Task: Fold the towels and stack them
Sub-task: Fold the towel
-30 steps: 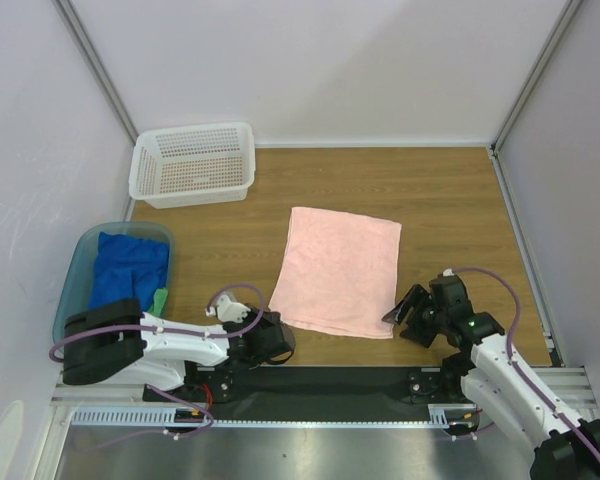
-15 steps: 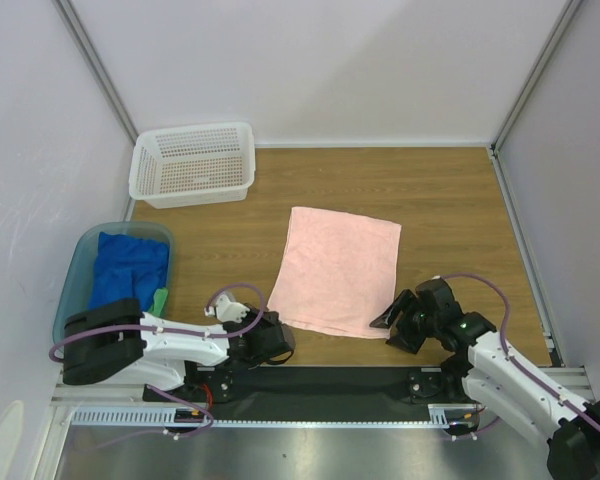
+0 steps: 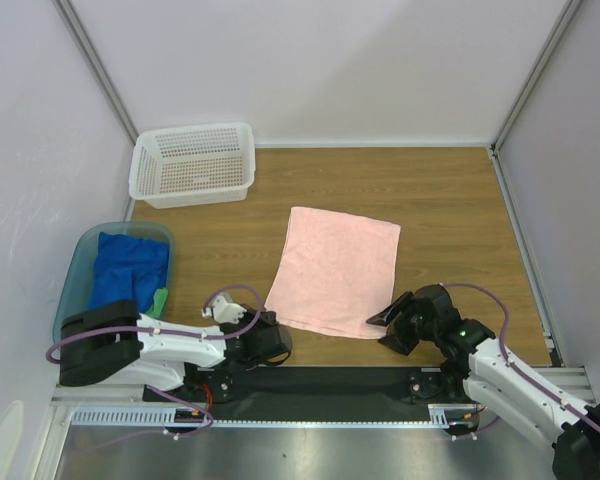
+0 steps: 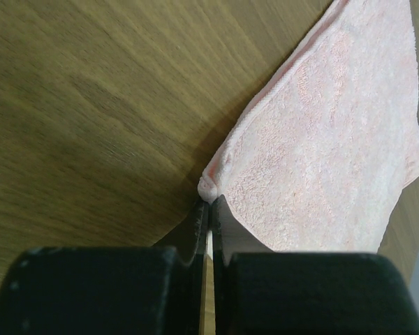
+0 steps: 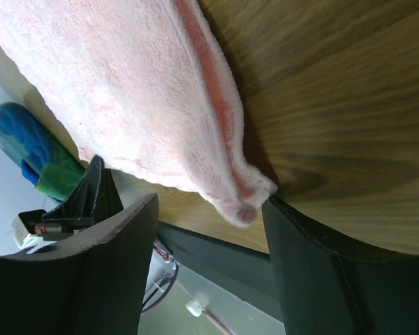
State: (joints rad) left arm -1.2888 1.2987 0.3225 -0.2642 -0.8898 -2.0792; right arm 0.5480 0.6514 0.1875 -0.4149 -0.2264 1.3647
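Pink towel (image 3: pixel 335 270): pale terry, spread flat in the middle of the counter (image 3: pixel 450 200). Slightly skewed rectangle, long sides running away from the near edge. Near-left corner bunched into a small nub; near-right corner curled, hem showing.
Blue towel (image 3: pixel 128 265): royal blue, crumpled in the teal tub (image 3: pixel 72 285) at left.
Green towel (image 3: pixel 159 300): only a scrap visible, beside the blue at the tub's near end.

Green towel (image 3: pixel 158 300) lies mostly hidden by the blue towel (image 3: pixel 128 265).

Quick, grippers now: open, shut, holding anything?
Left gripper: closed, pinching the pink towel's near corner.
Right gripper: open around the towel's other near corner, not gripping.
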